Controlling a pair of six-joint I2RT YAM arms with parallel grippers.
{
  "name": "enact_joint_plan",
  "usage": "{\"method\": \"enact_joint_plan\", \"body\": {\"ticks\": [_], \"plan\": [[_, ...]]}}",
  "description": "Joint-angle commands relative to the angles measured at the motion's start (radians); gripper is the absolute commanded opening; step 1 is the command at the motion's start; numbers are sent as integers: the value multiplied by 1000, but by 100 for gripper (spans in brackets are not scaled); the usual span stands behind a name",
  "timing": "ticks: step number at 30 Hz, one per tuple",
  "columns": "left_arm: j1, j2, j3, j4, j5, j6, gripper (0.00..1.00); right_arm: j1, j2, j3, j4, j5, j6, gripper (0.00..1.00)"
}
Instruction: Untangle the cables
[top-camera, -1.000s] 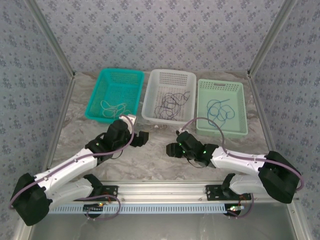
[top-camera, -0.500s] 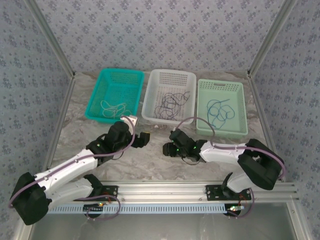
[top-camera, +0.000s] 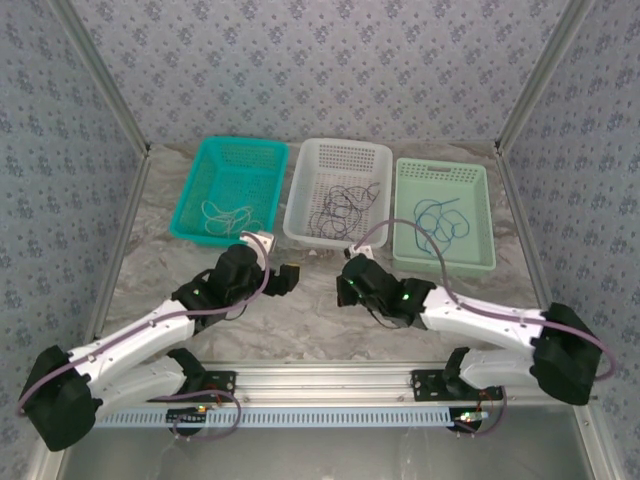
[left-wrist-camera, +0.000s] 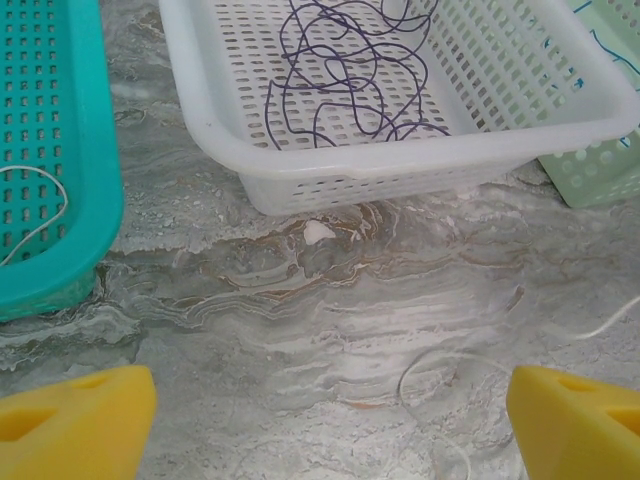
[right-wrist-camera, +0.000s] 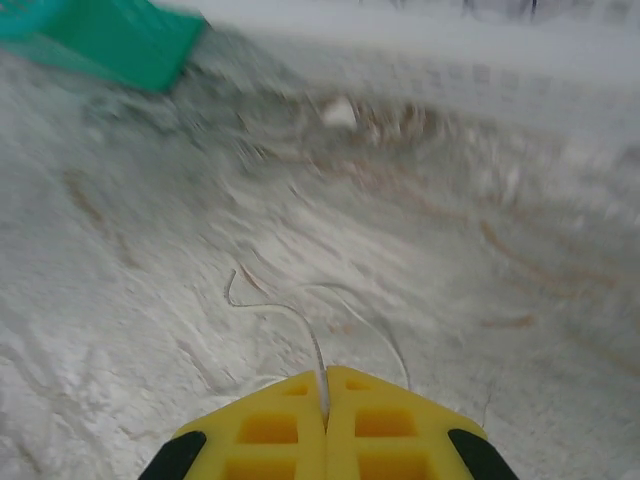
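A thin pale whitish cable (right-wrist-camera: 290, 310) lies loose on the marbled table between the two arms. My right gripper (right-wrist-camera: 325, 375) is shut on one end of it, and the strand runs out from between the yellow fingertips. From above, the right gripper (top-camera: 347, 278) sits just in front of the white basket. My left gripper (left-wrist-camera: 330, 400) is open well above the table, and a loop of the pale cable (left-wrist-camera: 401, 385) lies near its right finger (left-wrist-camera: 575, 420). Dark cables (top-camera: 340, 205) lie in the white basket, a blue cable (top-camera: 440, 220) in the pale green basket, and a whitish cable (top-camera: 228, 212) in the teal basket.
Three baskets stand in a row at the back: teal (top-camera: 215, 160), white (top-camera: 340, 150) and pale green (top-camera: 440, 168). The white basket's front wall (left-wrist-camera: 400, 180) is close ahead of the left gripper (top-camera: 285, 275). Metal frame posts and patterned walls enclose the table.
The right gripper's jaws have closed onto the pale cable, and that arm shifted slightly towards the white basket. The left arm has hardly moved.
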Motion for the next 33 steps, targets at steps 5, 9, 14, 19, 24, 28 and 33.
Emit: {"method": "enact_joint_plan", "body": {"ticks": [5, 9, 14, 19, 24, 28, 33], "plan": [[-35, 68, -8, 92, 82, 3, 89, -2, -170, 32, -123, 114, -138, 0], [-63, 106, 3, 119, 121, 26, 89, -4, -247, 35, -111, 79, -172, 0], [-81, 135, -16, 247, 199, 19, 87, -10, -305, 56, -132, 74, -193, 0], [-103, 163, -16, 298, 232, 31, 84, -37, -356, 51, -109, 38, -188, 0], [-104, 226, -2, 262, 161, 21, 81, -61, -402, 61, -95, 16, -179, 0], [-105, 298, 31, 204, 142, -2, 78, -78, -443, 81, -106, 13, -185, 0], [-126, 339, 34, 227, 150, -7, 73, -90, -464, 123, -136, 11, -197, 0]]}}
